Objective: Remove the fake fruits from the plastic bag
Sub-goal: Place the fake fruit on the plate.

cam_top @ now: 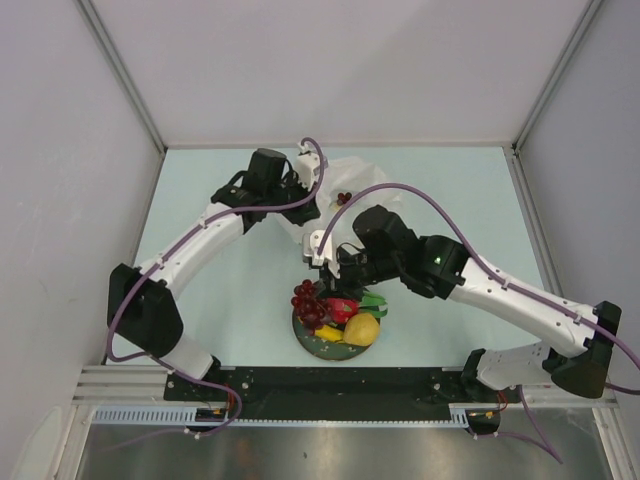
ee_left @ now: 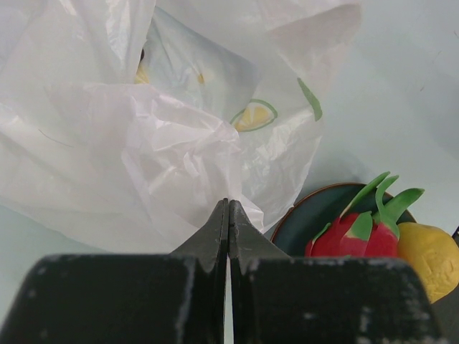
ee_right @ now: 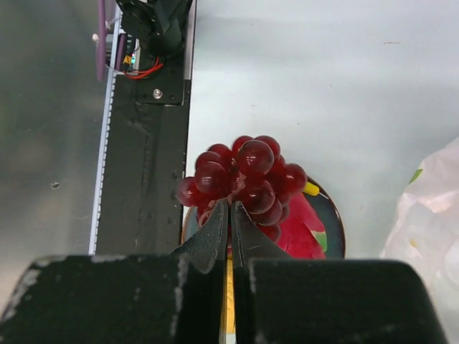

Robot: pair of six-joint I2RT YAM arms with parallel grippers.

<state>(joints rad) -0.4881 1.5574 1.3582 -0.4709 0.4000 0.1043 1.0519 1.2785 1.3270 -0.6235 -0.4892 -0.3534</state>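
Fake fruits (cam_top: pixel 340 318) are heaped on a round dark plate (cam_top: pixel 335 349) that sits on the pale desk (cam_top: pixel 220 290). The dark red grape bunch (ee_right: pixel 240 175) is at the plate's left rim, partly over the edge. The red-pink dragon fruit (ee_left: pixel 355 240), with its green tips, lies in the plate's middle. The lemon (cam_top: pixel 362 330) is at the plate's near right, and the banana (cam_top: pixel 328 333) is tucked at the near side, touching the lemon.

The plastic bag (cam_top: pixel 352 178) lies crumpled on the desk just beyond the far side of the plate. It is thin and white, with a printed lemon slice and green marks on it. From above a small cluster of dark red, grape-like balls shows on or in the bag.

The right fingers (ee_right: pixel 224 218) are pressed together above the plate's left side. Their tips are right at the grape bunch, and I cannot tell whether a stem is pinched between them.

The left fingers (ee_left: pixel 224 215) are beyond the plate, also closed. Their tips are against a wrinkled fold of the bag, and I cannot tell whether any film is caught between them.
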